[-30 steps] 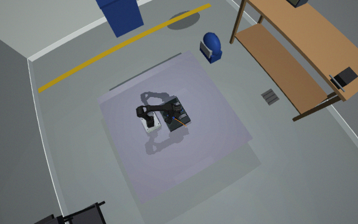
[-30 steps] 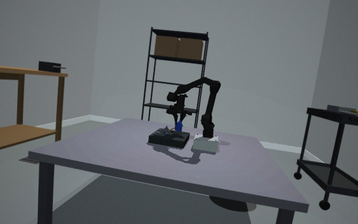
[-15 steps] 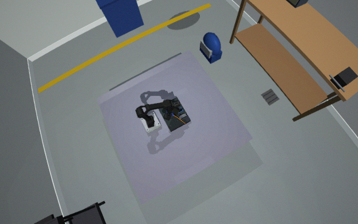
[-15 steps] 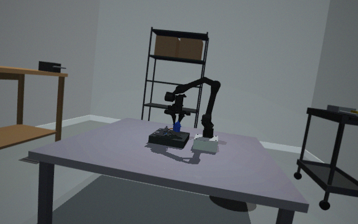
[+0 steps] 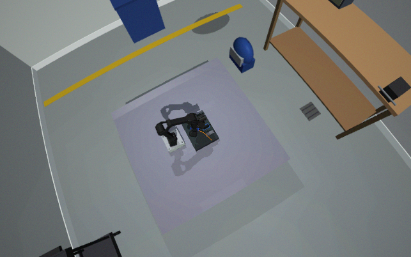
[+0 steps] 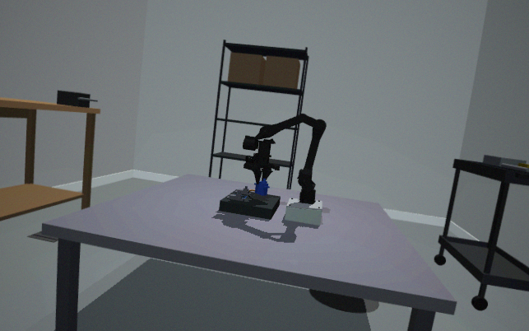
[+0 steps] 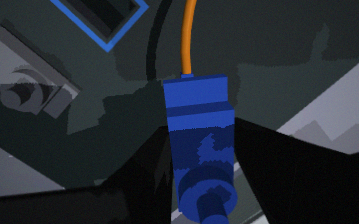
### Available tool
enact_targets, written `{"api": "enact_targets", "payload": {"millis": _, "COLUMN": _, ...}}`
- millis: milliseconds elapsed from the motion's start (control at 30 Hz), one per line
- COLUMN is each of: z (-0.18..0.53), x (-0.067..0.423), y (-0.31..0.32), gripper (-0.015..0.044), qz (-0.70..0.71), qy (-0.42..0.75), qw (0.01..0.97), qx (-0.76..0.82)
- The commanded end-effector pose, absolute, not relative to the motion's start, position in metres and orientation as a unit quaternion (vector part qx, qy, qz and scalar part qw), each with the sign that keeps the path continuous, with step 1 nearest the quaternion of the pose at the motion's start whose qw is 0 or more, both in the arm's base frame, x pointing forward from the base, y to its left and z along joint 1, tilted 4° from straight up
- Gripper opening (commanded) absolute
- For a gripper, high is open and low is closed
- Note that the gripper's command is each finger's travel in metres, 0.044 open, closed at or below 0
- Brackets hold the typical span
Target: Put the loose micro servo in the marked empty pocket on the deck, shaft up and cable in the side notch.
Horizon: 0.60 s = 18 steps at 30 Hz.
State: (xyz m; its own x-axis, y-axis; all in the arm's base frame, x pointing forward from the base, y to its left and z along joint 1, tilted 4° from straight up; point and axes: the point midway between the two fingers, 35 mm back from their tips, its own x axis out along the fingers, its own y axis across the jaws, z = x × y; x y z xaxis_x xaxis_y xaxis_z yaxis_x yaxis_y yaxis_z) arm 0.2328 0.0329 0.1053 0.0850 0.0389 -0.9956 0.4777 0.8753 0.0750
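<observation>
gripper (image 7: 200, 165) clamps blue servo (image 7: 198, 117) above deck (image 7: 260, 45); blue-edged pocket (image 7: 102, 17) apart.

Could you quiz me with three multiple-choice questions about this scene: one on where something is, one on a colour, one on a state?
1. Where is the blue-outlined pocket in the wrist view?
A. Upper left of the servo
B. Directly under it
C. Lower right

2. What colour is the servo's cable?
A. Green
B. Orange
C. White

3. What is the gripper doing?
A. Open, holding nothing
B. Clamped on the blue servo
C. Resting on the table

Answers: 1 A, the outline sits up and left. 2 B, an orange line leaves the body. 3 B, dark fingers flank the servo above the deck.
</observation>
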Motion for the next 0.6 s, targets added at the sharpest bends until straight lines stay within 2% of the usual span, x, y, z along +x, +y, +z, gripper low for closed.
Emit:
{"api": "enact_targets", "payload": {"millis": 0, "z": 0.1053, "x": 0.2323, "y": 0.0326, "gripper": 0.0000, "qz": -0.116, "qy": 0.667, "qw": 0.720, "qx": 0.153}}
{"api": "enact_targets", "payload": {"millis": 567, "z": 0.1054, "x": 0.2323, "y": 0.0326, "gripper": 0.0000, "qz": 0.071, "qy": 0.673, "qw": 0.734, "qx": -0.050}}
